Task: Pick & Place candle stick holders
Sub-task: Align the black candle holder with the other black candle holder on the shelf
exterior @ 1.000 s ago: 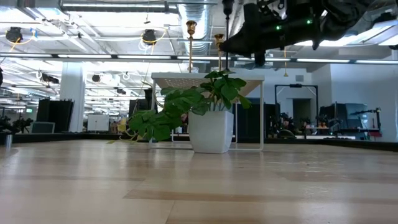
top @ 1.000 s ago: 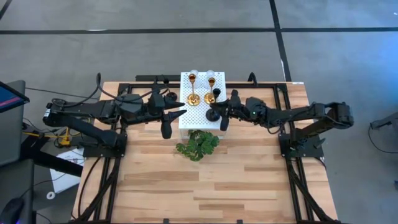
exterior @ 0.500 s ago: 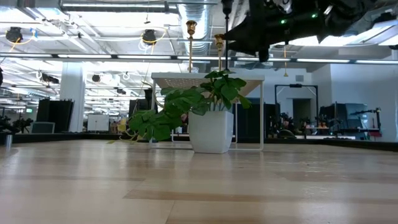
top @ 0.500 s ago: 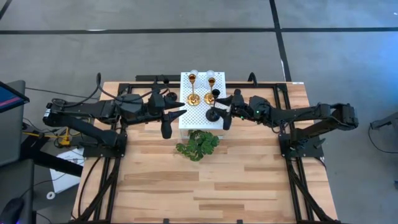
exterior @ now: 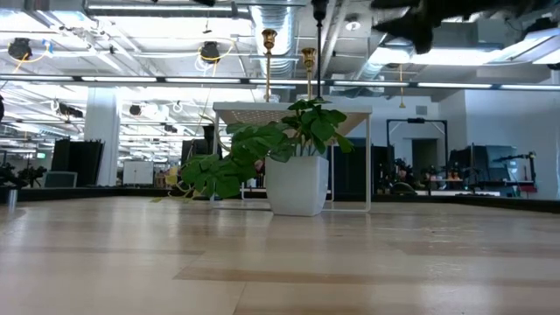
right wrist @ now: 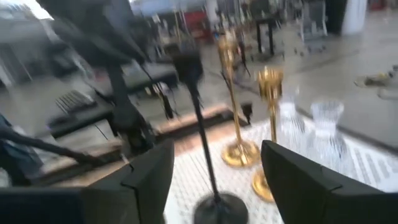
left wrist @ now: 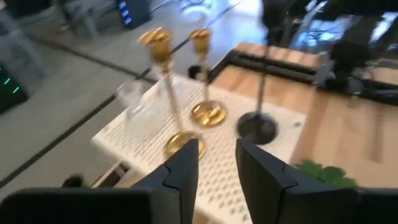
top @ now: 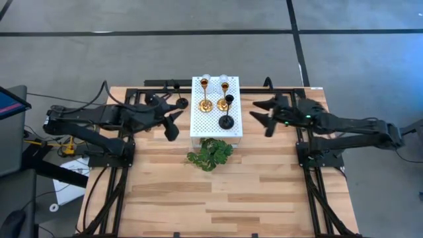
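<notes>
Two gold candle stick holders [top: 204, 104] [top: 223, 103] and one black one [top: 227, 121] stand upright on their round bases on a white perforated stand [top: 211, 125]. Two clear glass ones [top: 205, 78] [top: 224, 78] sit at its far edge. My right gripper [top: 259, 114] hangs open to the right of the stand, clear of the black holder [right wrist: 202, 137], which shows farther off between its fingers. My left gripper [top: 176, 121] is open at the stand's left side, with nothing between its fingers [left wrist: 217, 171].
A green leafy plant [top: 210, 154] in a white pot [exterior: 297, 184] stands just in front of the stand's near edge. Bare wooden table [top: 218, 198] stretches toward the near edge. Black frame rails [top: 301, 132] run along both sides.
My right gripper has opened and let go of the black holder, which stays upright on the white stand. It has then drawn back toward the table's right edge. My left gripper has pulled away a little toward the table's left edge.
</notes>
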`<state>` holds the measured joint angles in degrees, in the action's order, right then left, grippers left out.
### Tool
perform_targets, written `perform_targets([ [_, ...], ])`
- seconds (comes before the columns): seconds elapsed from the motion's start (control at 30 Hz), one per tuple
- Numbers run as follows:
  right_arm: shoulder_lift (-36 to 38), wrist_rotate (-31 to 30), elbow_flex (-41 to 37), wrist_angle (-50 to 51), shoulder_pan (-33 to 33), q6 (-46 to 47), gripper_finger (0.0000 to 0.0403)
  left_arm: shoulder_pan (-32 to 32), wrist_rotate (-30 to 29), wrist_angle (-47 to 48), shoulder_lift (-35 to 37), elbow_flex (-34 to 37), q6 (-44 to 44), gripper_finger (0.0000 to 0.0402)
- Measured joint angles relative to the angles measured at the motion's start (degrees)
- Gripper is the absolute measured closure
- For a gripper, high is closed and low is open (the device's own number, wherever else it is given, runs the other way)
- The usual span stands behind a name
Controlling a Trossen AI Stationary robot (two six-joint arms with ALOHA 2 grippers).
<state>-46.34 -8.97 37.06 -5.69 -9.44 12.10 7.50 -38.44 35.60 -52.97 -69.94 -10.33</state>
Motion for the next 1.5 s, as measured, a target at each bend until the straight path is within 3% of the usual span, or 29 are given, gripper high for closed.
perform_targets([
  [0.13, 6.0, -0.4, 0.0, -0.1, 1.4, 0.0, 0.0197, 0.0, -1.5, 1.7, 2.2, 3.4, -2.5, 0.0318],
  [0.37, 12.7, -2.1, 0.1, 1.2, 3.4, -0.9, 0.0252, -0.8, -5.2, 0.8, 9.4, 16.2, -9.0, 0.0369],
  [0.47, 13.8, -2.1, 0.1, 2.1, 3.9, -0.9, 0.0273, -2.2, -5.2, -2.0, 13.3, 22.1, -10.3, 0.0393],
  [0.6, 13.9, -2.1, 0.1, 2.5, 3.9, -0.9, 0.0298, -5.7, -4.4, -9.8, 17.8, 30.0, -10.1, 0.0395],
  [0.87, 13.7, -2.1, 0.0, 3.8, 3.7, -1.1, 0.0330, -17.8, 9.4, -33.7, 19.9, 47.9, -7.0, 0.0396],
  [1.0, 13.8, -2.1, 0.0, 3.8, 3.7, -0.9, 0.0334, -26.0, 14.7, -45.2, 18.7, 53.6, -3.8, 0.0395],
  [1.27, 13.8, -4.4, 0.0, 3.8, 3.7, -0.9, 0.0334, -43.8, 37.3, -50.8, 12.3, 56.0, -5.3, 0.0396],
  [1.4, 13.8, -6.2, 0.0, 3.8, 3.7, -1.1, 0.0334, -49.5, 43.9, -58.7, 4.7, 56.0, -4.0, 0.0397],
  [1.5, 13.8, -6.3, 0.0, 3.8, 3.7, -1.1, 0.0334, -52.2, 45.1, -65.0, -1.7, 56.0, -2.0, 0.0397],
])
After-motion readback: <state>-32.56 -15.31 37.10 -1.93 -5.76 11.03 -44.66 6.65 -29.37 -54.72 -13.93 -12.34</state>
